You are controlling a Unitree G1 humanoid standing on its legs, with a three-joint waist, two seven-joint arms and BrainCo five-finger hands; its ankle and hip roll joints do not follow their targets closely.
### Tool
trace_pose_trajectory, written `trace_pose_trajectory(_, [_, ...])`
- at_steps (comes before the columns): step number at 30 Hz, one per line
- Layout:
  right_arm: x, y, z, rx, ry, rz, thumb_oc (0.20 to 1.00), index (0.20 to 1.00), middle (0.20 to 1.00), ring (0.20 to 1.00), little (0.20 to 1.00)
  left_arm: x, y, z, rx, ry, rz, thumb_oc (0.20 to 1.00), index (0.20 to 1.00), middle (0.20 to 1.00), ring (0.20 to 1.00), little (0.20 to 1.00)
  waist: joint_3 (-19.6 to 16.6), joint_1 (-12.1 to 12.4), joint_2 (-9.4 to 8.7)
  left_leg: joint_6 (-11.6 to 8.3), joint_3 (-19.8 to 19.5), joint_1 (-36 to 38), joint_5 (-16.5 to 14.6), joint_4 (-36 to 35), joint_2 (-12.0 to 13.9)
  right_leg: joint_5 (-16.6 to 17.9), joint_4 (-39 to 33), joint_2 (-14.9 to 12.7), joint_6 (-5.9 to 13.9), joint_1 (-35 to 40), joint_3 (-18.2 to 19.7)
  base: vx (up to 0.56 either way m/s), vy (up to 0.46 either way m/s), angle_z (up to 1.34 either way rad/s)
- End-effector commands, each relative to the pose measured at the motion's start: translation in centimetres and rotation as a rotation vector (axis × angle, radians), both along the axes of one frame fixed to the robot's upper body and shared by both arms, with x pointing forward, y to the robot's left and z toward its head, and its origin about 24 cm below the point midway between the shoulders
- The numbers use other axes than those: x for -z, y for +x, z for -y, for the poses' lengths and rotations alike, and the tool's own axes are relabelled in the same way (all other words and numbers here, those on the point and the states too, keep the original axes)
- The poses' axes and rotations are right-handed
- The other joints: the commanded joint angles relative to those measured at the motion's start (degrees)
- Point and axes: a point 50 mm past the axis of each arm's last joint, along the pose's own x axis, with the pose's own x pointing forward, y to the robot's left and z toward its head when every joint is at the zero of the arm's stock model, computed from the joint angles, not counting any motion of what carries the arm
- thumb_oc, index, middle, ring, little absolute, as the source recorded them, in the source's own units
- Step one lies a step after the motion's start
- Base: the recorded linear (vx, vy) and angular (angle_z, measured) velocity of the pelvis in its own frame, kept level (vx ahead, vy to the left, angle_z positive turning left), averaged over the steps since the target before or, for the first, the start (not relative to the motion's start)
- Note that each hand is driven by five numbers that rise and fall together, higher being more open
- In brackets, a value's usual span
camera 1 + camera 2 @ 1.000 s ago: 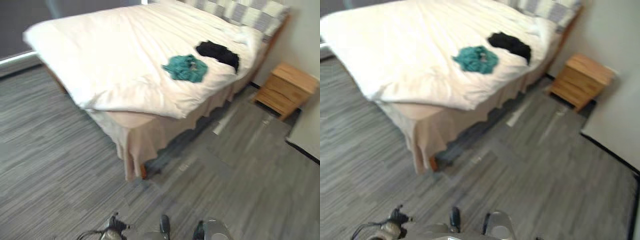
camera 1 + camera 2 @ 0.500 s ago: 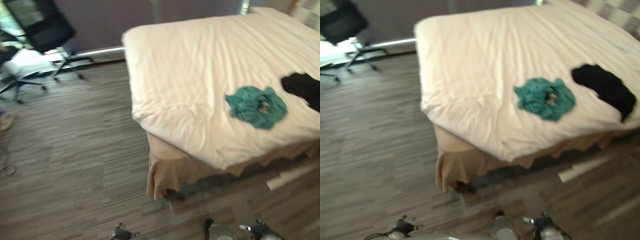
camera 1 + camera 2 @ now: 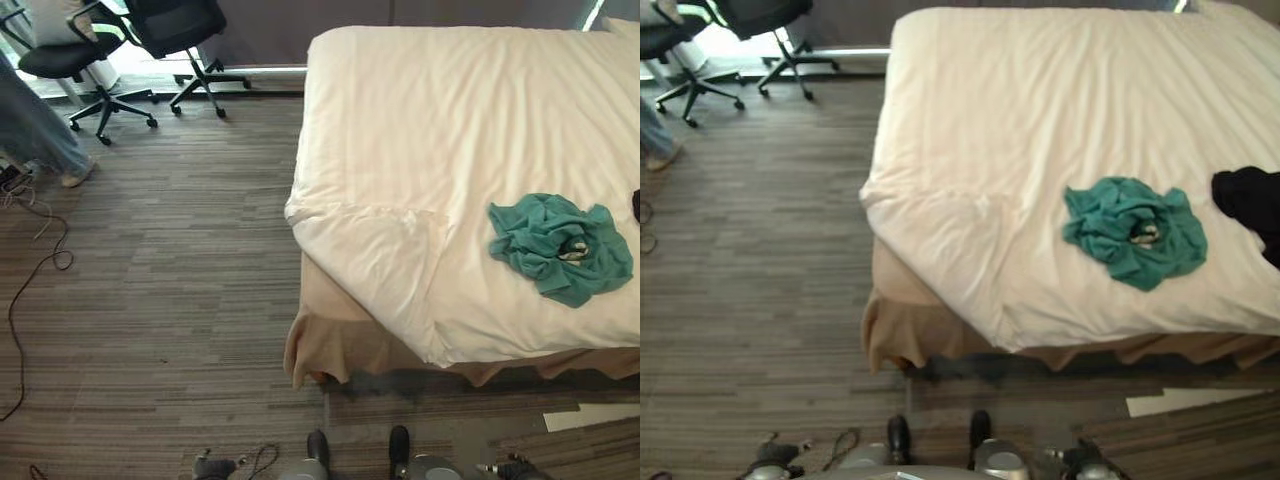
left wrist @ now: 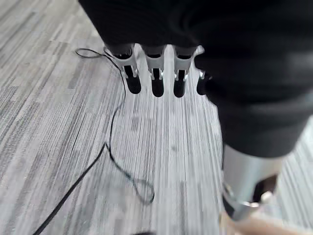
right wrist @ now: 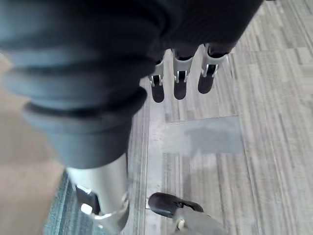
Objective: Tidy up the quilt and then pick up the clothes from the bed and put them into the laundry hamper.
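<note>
A wide bed covered by a cream quilt (image 3: 440, 150), one near corner folded back and rumpled. A crumpled teal garment (image 3: 560, 245) lies on the quilt near the bed's side edge, and a black garment (image 3: 1250, 205) lies just beyond it. The left hand (image 4: 156, 73) and right hand (image 5: 181, 81) hang over the floor, fingers straight and holding nothing. Tugging the folded corner to smooth it could likely slide the clothes off the bed. Grey striped wood-look floor (image 3: 150, 300); two black office chairs (image 3: 170, 30) and a person's leg (image 3: 40, 130) at the far side; no hamper in sight
</note>
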Motion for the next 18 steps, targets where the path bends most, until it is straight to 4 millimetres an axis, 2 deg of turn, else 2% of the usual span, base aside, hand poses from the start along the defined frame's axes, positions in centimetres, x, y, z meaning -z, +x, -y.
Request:
trace_pose_trajectory(1, [0.0, -0.9, 0.3, -0.031, -0.025, -0.011, 1.0, 1.0, 1.0, 1.0, 1.0, -3.4, 1.7, -5.1, -0.052, 0.213, 0.157, 1.0, 1.0, 1.0, 1.0, 1.0, -2.1, -0.2, 1.26, -2.93, -1.6, 1.2, -0.6, 1.8, 2.8, -2.1, 0.2, -6.2, 5.69, -0.5, -3.0, 0.05, 0.003, 0.0])
trace_pose_trajectory(2, [0.0, -1.0, 0.2, -0.042, -0.024, -0.004, 1.0, 1.0, 1.0, 1.0, 1.0, -5.5, 3.6, -6.7, -0.02, 0.303, 0.253, 1.0, 1.0, 1.0, 1.0, 1.0, -2.0, -0.2, 1.34, -3.08, -1.6, 1.6, -0.6, 1.5, 3.0, -2.1, 0.3, -6.0, 5.75, -0.4, -2.9, 0.0, 0.0, 0.0])
trace_pose_trajectory(4, [0.0, -1.0, -0.1, -0.06, -0.018, 0.012, 1.0, 1.0, 1.0, 1.0, 1.0, -9.4, 6.8, -8.7, 0.048, 0.459, 0.401, 1.0, 1.0, 1.0, 1.0, 1.0, -1.5, -0.2, 1.37, -3.35, -1.5, 2.0, -0.6, 1.2, 3.4, -2.2, 0.4, -5.9, 5.91, -0.5, -2.7, -0.01, -0.006, 0.03])
trace_pose_trajectory(5, [-0.1, -1.0, 0.2, -0.069, -0.021, 0.022, 1.0, 1.0, 1.0, 1.0, 1.0, -14.0, 10.5, -9.3, 0.173, 0.602, 0.557, 1.0, 1.0, 1.0, 1.0, 1.0, -0.7, -0.3, 1.44, -3.59, -1.5, 2.0, -0.6, 1.1, 3.6, -2.3, 0.6, -5.8, 6.09, -0.8, -2.6, -0.03, -0.011, 0.06])
trace_pose_trajectory(6, [-0.1, -1.0, 0.2, -0.069, -0.02, 0.023, 1.0, 1.0, 1.0, 1.0, 1.0, -14.0, 10.5, -9.3, 0.173, 0.603, 0.557, 1.0, 1.0, 1.0, 1.0, 1.0, -0.8, -0.3, 1.39, -3.57, -1.5, 1.8, -0.5, 1.1, 3.6, -2.2, 0.6, -5.9, 6.07, -1.0, -2.5, -0.05, -0.01, -0.01])
trace_pose_trajectory(7, [-0.1, -0.8, 0.3, -0.079, -0.022, 0.027, 1.0, 1.0, 1.0, 1.0, 1.0, -16.9, 12.6, -9.0, 0.252, 0.676, 0.654, 1.0, 1.0, 1.0, 1.0, 1.0, -0.2, -0.5, 1.45, -3.67, -1.5, 1.6, -0.5, 1.1, 3.6, -2.1, 0.8, -5.9, 6.18, -1.5, -2.4, -0.08, -0.006, -0.11])
trace_pose_trajectory(8, [-0.3, -0.6, 0.7, -0.096, -0.025, 0.034, 1.0, 1.0, 1.0, 1.0, 1.0, -21.7, 15.9, -7.3, 0.436, 0.8, 0.814, 1.0, 1.0, 1.0, 1.0, 1.0, 0.7, -1.1, 1.61, -3.84, -1.4, 1.2, -0.6, 1.1, 3.9, -2.0, 1.3, -5.8, 6.42, -2.7, -2.1, -0.08, -0.006, -0.14])
trace_pose_trajectory(9, [-0.3, -0.5, 0.6, -0.096, -0.025, 0.034, 1.0, 1.0, 1.0, 1.0, 1.0, -21.8, 16.0, -7.3, 0.436, 0.8, 0.814, 1.0, 1.0, 1.0, 1.0, 1.0, 0.6, -1.0, 1.56, -3.82, -1.4, 0.9, -0.4, 1.1, 3.8, -1.9, 1.3, -5.8, 6.39, -3.0, -2.0, -0.06, -0.002, -0.12])
trace_pose_trajectory(10, [-0.4, -0.5, 0.9, -0.106, -0.032, 0.029, 1.0, 1.0, 1.0, 1.0, 1.0, -22.9, 16.9, -6.4, 0.499, 0.825, 0.857, 1.0, 1.0, 1.0, 1.0, 1.0, 0.8, -1.4, 1.6, -3.86, -1.2, 0.6, -0.3, 1.1, 3.9, -1.7, 1.4, -5.8, 6.47, -3.5, -1.8, -0.05, 0.002, -0.12])
trace_pose_trajectory(11, [-0.5, 0.0, 1.5, -0.134, -0.045, 0.014, 1.0, 1.0, 1.0, 1.0, 1.0, -25.4, 19.4, -4.4, 0.633, 0.887, 0.926, 1.0, 1.0, 1.0, 1.0, 1.0, 1.5, -2.3, 1.8, -3.9, -0.6, 0.4, -0.5, 1.0, 4.1, -1.7, 2.0, -5.8, 6.66, -4.6, -1.2, -0.06, 0.002, -0.17])
trace_pose_trajectory(13, [-0.6, 0.3, 1.7, -0.167, -0.057, -0.001, 1.0, 1.0, 1.0, 1.0, 1.0, -27.1, 21.8, -1.9, 0.755, 0.942, 0.969, 1.0, 1.0, 1.0, 1.0, 1.0, 1.9, -3.3, 2.0, -3.83, 0.1, -0.3, -0.6, 1.3, 4.0, -1.6, 2.5, -5.9, 6.78, -6.2, -0.3, -0.05, 0.004, -0.11])
trace_pose_trajectory(14, [-0.6, 0.4, 1.7, -0.166, -0.056, 0.001, 1.0, 1.0, 1.0, 1.0, 1.0, -27.2, 21.8, -1.8, 0.756, 0.942, 0.971, 1.0, 1.0, 1.0, 1.0, 1.0, 1.8, -3.1, 1.95, -3.81, 0.1, -0.6, -0.5, 1.3, 4.0, -1.4, 2.5, -6.0, 6.74, -6.4, -0.3, -0.05, 0.019, -0.17])
trace_pose_trajectory(18, [-1.4, 2.4, 3.0, -0.19, -0.106, 0.033, 1.0, 1.0, 1.0, 1.0, 1.0, -32.2, 27.8, 4.9, 1.094, 1.221, 0.973, 1.0, 1.0, 1.0, 1.0, 1.0, 3.2, -5.9, 2.86, -3.47, 1.4, -3.4, -0.7, 2.4, 3.6, -1.1, 5.3, -6.4, 7.13, -11.5, 1.5, -0.09, 0.056, -0.2])
